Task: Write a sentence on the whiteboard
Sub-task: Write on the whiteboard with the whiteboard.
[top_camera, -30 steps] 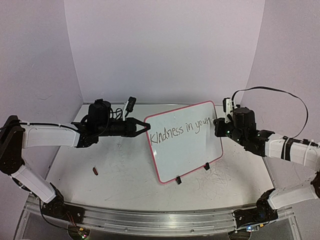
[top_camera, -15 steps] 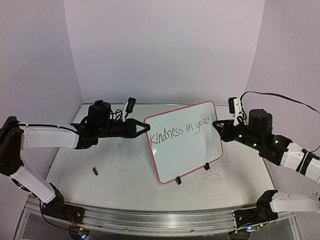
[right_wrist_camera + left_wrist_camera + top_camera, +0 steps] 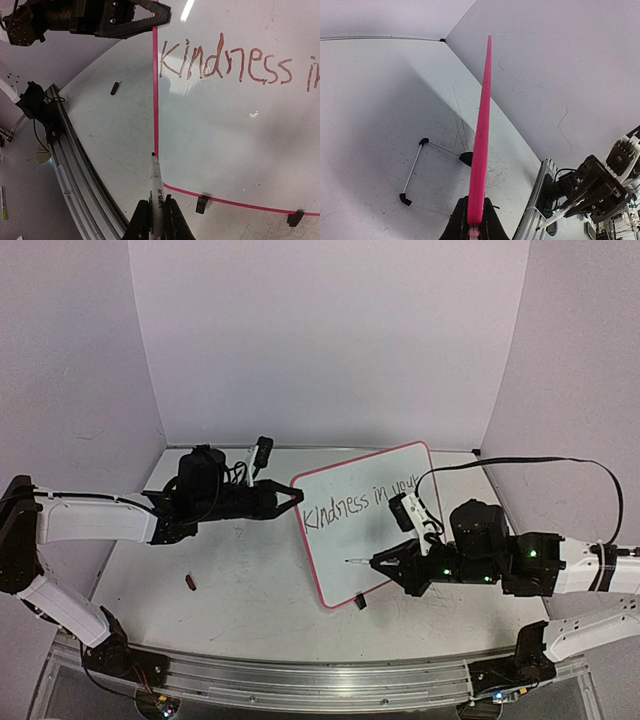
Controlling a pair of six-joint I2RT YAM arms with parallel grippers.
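The whiteboard stands tilted on the table on its black clip feet. Its pink rim shows edge-on in the left wrist view. My left gripper is shut on the board's upper left edge. The sentence reads "Kindness in your" in the top view; the right wrist view shows "Kindness" and part of a following word. My right gripper is shut on a white marker, uncapped. Its tip points at the board's lower left part, near the left rim.
A small dark red marker cap lies on the table left of the board, also in the right wrist view. The table's metal front rail runs along the near edge. A wire stand shows behind the board.
My right arm has swung from the board's right end down and left across its front, bringing the marker tip to the lower left part. The left gripper and board stayed put.
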